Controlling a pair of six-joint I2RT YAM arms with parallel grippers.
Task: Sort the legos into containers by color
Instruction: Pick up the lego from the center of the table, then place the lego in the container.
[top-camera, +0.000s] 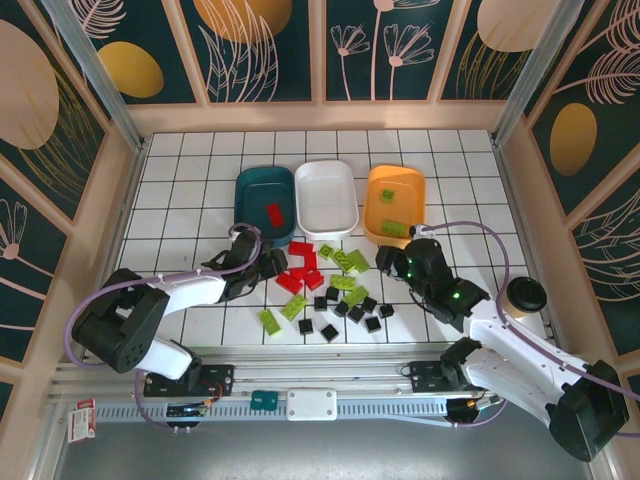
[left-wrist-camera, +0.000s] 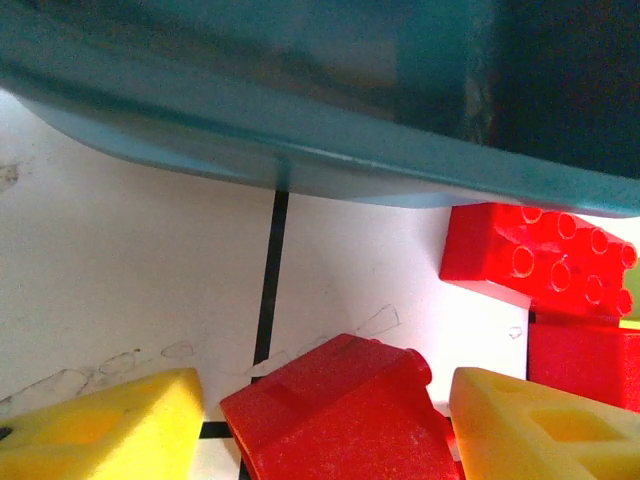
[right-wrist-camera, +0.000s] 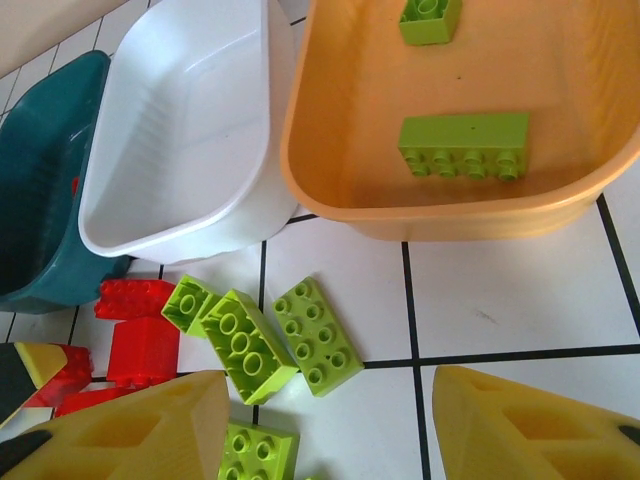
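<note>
Now | L claw (left-wrist-camera: 325, 400) round red brick (left-wrist-camera: 340, 425), can't tell if tight | R claw (right-wrist-camera: 328, 385) spread, empty | squeeze brick mid, lift straight, go to teal tray (left-wrist-camera: 300, 150)

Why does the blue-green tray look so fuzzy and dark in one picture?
Left wrist view: the dark teal tray is very close to the camera, so it looks blurry and dark, while the studded red brick beside it looks clearer. Right wrist view: the white tray looks bright and sharp.
</note>
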